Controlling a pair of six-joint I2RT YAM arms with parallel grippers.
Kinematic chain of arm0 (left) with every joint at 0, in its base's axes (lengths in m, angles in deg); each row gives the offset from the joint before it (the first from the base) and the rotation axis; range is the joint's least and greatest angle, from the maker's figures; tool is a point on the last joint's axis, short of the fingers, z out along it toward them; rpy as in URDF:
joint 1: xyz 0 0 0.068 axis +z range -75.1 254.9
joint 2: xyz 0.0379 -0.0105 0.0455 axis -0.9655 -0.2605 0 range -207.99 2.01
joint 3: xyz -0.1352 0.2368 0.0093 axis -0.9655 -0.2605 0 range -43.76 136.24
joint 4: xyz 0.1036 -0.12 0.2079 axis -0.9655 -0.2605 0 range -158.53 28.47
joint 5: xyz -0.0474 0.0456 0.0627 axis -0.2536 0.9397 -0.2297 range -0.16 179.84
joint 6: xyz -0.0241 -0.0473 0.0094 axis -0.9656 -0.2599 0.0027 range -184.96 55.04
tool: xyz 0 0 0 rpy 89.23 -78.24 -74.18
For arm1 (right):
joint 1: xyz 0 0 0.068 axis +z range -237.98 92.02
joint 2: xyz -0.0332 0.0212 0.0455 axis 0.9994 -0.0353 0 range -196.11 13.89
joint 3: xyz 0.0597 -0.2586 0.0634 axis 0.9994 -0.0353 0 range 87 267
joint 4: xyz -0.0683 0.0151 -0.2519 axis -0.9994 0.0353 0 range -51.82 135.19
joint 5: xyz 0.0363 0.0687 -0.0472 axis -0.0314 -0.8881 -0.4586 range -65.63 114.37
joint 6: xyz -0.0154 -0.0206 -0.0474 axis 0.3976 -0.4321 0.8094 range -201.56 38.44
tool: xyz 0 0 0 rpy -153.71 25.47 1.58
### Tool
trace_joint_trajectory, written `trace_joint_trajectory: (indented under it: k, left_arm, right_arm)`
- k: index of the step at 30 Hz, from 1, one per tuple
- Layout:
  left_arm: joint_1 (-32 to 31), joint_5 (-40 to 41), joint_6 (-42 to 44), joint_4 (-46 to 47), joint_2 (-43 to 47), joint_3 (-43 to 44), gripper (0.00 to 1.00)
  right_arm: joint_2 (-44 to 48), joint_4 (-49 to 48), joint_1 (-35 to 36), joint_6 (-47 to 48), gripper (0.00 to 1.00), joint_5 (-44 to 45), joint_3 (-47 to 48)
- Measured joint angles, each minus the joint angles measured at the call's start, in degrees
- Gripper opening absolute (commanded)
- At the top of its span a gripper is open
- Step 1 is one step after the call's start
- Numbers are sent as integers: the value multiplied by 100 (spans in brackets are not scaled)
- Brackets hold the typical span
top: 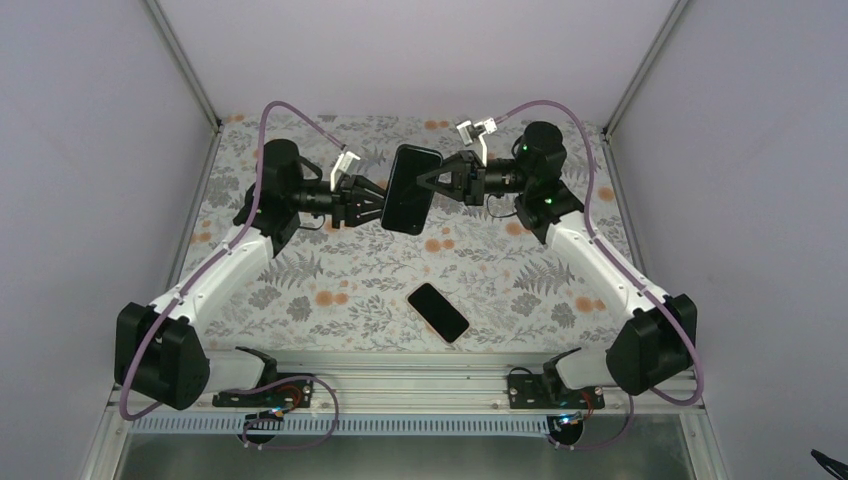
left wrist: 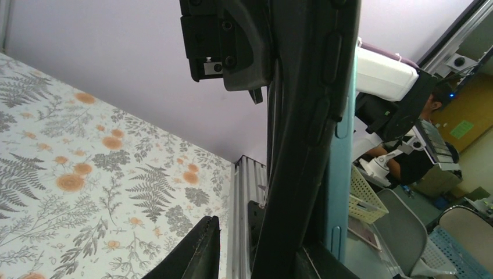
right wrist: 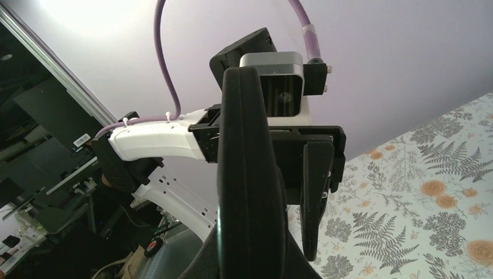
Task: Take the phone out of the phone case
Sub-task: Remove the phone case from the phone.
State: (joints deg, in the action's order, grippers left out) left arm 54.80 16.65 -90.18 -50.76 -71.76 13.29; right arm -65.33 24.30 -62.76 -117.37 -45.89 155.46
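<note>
The black phone case (top: 410,188) hangs at a slant in the air above the back of the table, between my two grippers. In the left wrist view the case (left wrist: 302,116) has a teal phone edge (left wrist: 339,174) lying against its right side. My right gripper (top: 432,182) is shut on the case's right edge, and its jaws hug the case (right wrist: 247,174) in the right wrist view. My left gripper (top: 383,205) straddles the case's left edge. One of its fingers (left wrist: 200,250) stands apart from the case with a gap showing, so the left gripper is open.
A black phone-shaped slab (top: 438,312) lies flat on the floral tablecloth (top: 300,280) near the front middle. Grey walls and metal frame posts (top: 185,60) close in the back and sides. A metal rail (top: 400,365) runs along the near edge.
</note>
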Motion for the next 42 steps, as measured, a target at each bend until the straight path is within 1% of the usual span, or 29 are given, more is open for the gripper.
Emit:
trace_joint_trajectory:
  k: [11, 13, 15, 17, 21, 24, 27, 29, 32, 35, 39, 40, 42]
  left_arm:
    - [42, -190, -258, 162, -74, -13, 30]
    - [59, -188, -330, 251, -76, -55, 31]
    - [74, -186, -452, 389, -76, -138, 31]
    - [83, -188, -581, 507, -76, -214, 28]
    - [98, -199, -809, 728, -85, -304, 19]
    - [107, -186, -1025, 938, -85, -341, 11]
    - [170, -140, -1287, 1340, -83, -481, 6]
    - [216, -20, -1517, 1589, -85, -605, 3]
    - [249, 164, -1904, 1790, -96, -723, 2]
    - [286, 433, -2175, 2028, -96, -726, 2]
    - [385, 660, -2441, 2155, -96, -732, 2]
    - [398, 693, -2483, 2181, -96, -739, 2]
    - [435, 752, -2546, 2218, -96, -765, 2]
  right_arm:
    - [-50, -127, 146, -37, 4, 44, -140]
    - [-116, -179, 146, -98, 4, 9, -133]
    - [-195, -203, 146, -166, 4, -59, -96]
    - [-291, -216, 146, -225, 4, -133, -61]
    - [-442, -201, 146, -323, 4, -238, 15]
    - [-577, -125, 146, -348, 8, -323, 166]
    - [-754, 39, 116, -444, 12, -378, 348]
    - [-894, 109, 74, -551, 16, -398, 415]
    - [-1012, 203, 44, -684, 25, -511, 415]
    - [-1099, 315, 46, -800, 43, -664, 413]
    - [-1117, 433, -68, -892, 63, -726, 439]
    - [-1117, 466, -125, -914, 66, -723, 461]
    - [-1117, 496, -227, -925, 67, -717, 492]
